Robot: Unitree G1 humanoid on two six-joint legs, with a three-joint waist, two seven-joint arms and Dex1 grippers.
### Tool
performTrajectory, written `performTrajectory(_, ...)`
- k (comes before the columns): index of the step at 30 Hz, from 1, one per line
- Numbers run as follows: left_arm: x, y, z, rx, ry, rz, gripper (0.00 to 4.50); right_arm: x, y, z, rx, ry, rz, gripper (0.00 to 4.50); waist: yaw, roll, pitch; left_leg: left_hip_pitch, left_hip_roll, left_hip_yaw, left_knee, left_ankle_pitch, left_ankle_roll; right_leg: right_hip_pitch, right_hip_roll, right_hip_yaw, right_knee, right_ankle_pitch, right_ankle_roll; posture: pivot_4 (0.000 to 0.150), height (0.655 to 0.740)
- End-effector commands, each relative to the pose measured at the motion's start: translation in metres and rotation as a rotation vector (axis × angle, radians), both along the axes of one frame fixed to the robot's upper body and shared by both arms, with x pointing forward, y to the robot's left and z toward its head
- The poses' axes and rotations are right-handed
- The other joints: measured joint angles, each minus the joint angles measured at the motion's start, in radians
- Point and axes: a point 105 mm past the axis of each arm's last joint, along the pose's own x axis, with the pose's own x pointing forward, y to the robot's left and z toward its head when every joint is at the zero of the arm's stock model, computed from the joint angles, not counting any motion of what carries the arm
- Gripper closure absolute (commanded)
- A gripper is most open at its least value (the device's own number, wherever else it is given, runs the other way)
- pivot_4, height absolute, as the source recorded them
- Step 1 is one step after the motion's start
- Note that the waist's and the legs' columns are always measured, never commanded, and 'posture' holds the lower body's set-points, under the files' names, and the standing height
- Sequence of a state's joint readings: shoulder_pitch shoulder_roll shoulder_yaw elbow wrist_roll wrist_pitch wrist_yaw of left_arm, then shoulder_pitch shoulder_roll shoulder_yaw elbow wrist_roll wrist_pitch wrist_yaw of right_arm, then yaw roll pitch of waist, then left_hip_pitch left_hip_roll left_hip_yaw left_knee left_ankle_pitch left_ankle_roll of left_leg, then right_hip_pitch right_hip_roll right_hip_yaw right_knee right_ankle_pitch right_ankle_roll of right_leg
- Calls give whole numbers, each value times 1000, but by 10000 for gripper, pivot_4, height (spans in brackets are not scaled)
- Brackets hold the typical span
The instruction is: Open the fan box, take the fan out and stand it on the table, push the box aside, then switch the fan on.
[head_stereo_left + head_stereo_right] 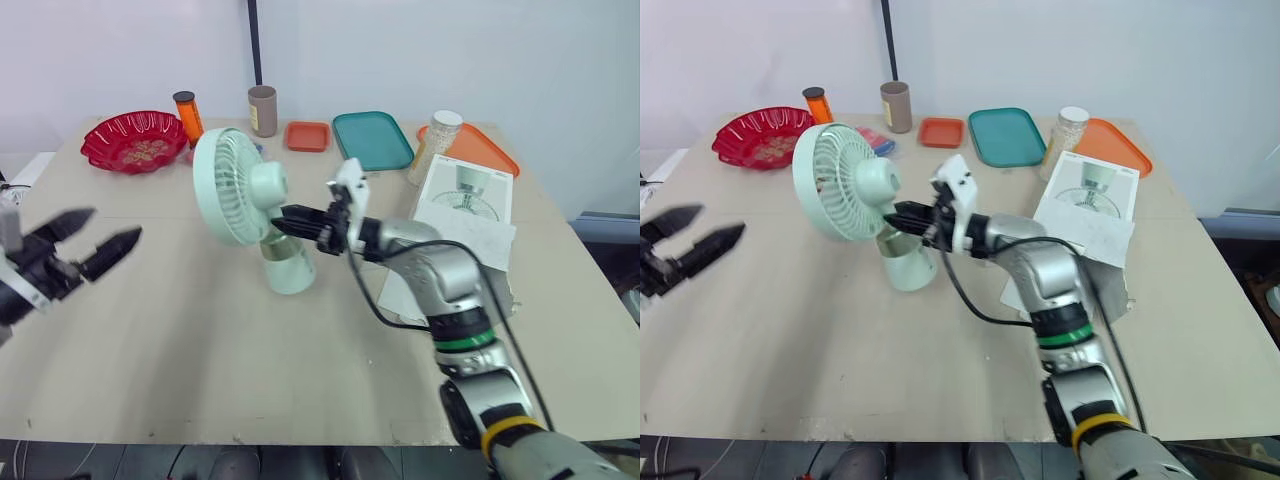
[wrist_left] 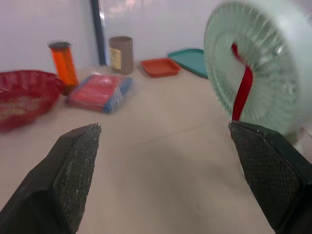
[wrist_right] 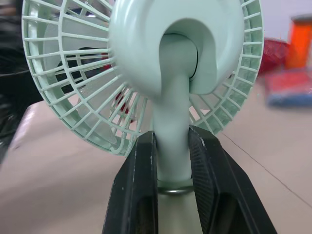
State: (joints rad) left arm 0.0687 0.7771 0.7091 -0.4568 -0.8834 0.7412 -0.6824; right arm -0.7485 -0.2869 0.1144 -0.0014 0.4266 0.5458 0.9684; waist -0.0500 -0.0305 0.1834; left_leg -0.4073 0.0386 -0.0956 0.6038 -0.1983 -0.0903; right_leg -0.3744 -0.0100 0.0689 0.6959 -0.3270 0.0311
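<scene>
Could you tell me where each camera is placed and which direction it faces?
Left eye view: on the head, looking forward and down over the table; shows both arms, left gripper open, right gripper at the fan.
Right eye view: the other eye, same scene.
Left wrist view: between its open fingers, facing the fan's front.
Right wrist view: behind the fan, fingers clamping its neck.
Shared: both wrist views see the fan, opposite sides.

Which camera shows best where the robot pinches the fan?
The right wrist view: the right gripper clamps the fan by its neck, close up. Both eye views show the whole fan standing on the table; the left wrist view catches its grille.
</scene>
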Motion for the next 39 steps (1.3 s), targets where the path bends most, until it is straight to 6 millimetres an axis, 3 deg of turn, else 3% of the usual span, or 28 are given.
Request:
performTrajectory(1,-3,-16,-8,52,14,-113,307,-29,-2,16,26,-131,162,41323,0,0,0,0,0,0,0,0,0,0,1,0,1,0,0,1500,7400)
performTrajectory(2,-4,-21,-14,57,33,-145,307,-32,-4,12,22,-122,178,41323,-1,0,0,0,1,0,0,0,0,0,1,0,1,0,0,1500,7400)
performTrajectory(5,-4,-40,-30,35,82,-247,6409,-50,-11,-2,13,-73,277,41323,-2,0,0,2,3,1,0,0,0,1,3,1,1,1,-2,1500,7400)
performTrajectory(7,-3,-48,-35,21,93,-285,15043,-51,-13,-9,7,-44,280,41323,-1,0,0,2,3,1,-1,0,0,1,4,1,1,1,-2,1500,7400)
performTrajectory(8,-3,-53,-37,16,99,-308,15043,-48,-14,-12,8,-32,264,41323,-1,0,0,2,3,1,-1,0,0,1,4,1,1,1,-2,1500,7400)
performTrajectory(10,-3,-64,-42,-7,115,-355,24636,-44,-17,-20,1,-13,235,41323,1,0,0,2,4,1,-1,0,0,0,5,1,0,1,-2,1500,7400)
performTrajectory(13,-4,-82,-52,-30,140,-434,32115,-44,-21,-31,-17,6,208,41323,-1,0,0,2,5,2,0,0,0,0,6,2,1,2,-3,1500,7400)
performTrajectory(14,-3,-85,-53,-31,143,-446,38513,-43,-22,-33,-23,6,203,41323,0,0,0,2,6,2,0,0,0,0,7,2,1,2,-3,1500,7400)
performTrajectory(15,-2,-88,-55,-35,147,-458,39896,-43,-23,-35,-32,10,198,41323,1,0,0,3,6,2,0,0,0,0,7,2,1,2,-3,1500,7400)
performTrajectory(16,-2,-93,-58,-38,153,-478,44138,-42,-25,-39,-48,9,185,41323,2,0,0,2,6,2,0,0,0,0,7,2,1,2,-3,1500,7400)
performTrajectory(20,4,-108,-73,-5,183,-520,44615,-37,-36,-51,-101,15,139,41323,2,0,0,2,6,2,0,0,0,0,7,2,1,2,-3,1500,7400)
performTrajectory(26,19,-115,-87,10,188,-515,44615,-39,-45,-59,-144,13,120,41323,1,0,-1,5,6,2,0,0,0,2,7,3,1,2,-3,1500,7400)
performTrajectory(39,23,-143,-95,-23,178,-600,44615,-38,-49,-61,-159,4,79,41323,1,0,-1,7,6,2,1,0,0,4,8,3,2,2,-4,1500,7400)
